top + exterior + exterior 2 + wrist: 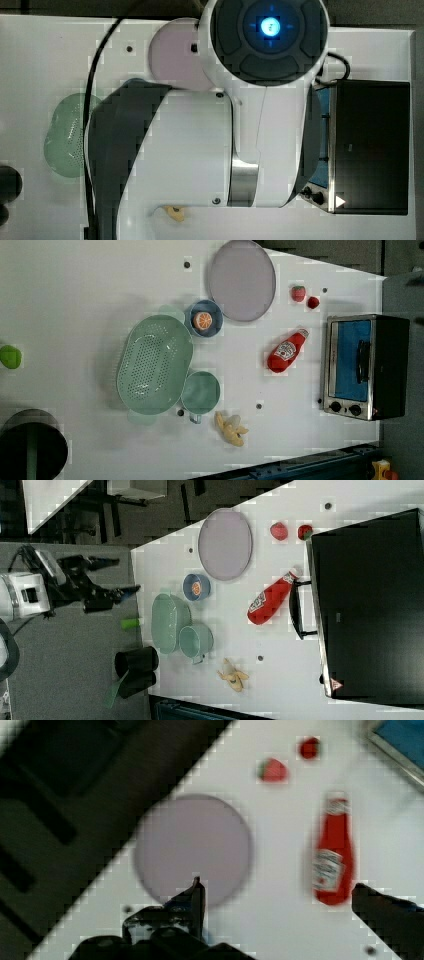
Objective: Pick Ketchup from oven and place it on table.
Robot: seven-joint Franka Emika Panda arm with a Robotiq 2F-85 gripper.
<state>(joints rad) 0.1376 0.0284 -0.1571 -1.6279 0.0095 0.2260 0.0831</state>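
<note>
Ketchup (286, 351) lies on its side on the white worktop (75, 300), just in front of the oven (367, 367) and clear of it; cap points toward the two strawberries (298, 293), base toward the worktop's middle; oven door looks shut in the left view. Judged from this, the bottle is already out of the oven and down on the worktop, so the placing looks done and the step in hand reads as pulling the arm away.

Gripper (275, 892): fingers (195, 902) spread wide with nothing between them; in the top view the gripper (107, 580) sits high over the worktop, a little apart from the bottle, above the purple plate.

Notes for you on finishing cleanly:
- keep the fingers wide and empty; there is no cause to close them near anything;
- the wrist view has the purple plate (194, 849) under the gripper and the bottle off to one side; keep any travel high enough to pass over the plate, the blue bowl with the orange slice (204, 320) and the green colander (154, 364);
- a bottle on its side can roll; do not brush it or nudge the worktop;
- if you want it upright, that is a fresh grasp across the body near the label, not the tapered neck;
- check that the bottle rests still before you call it done.
</note>
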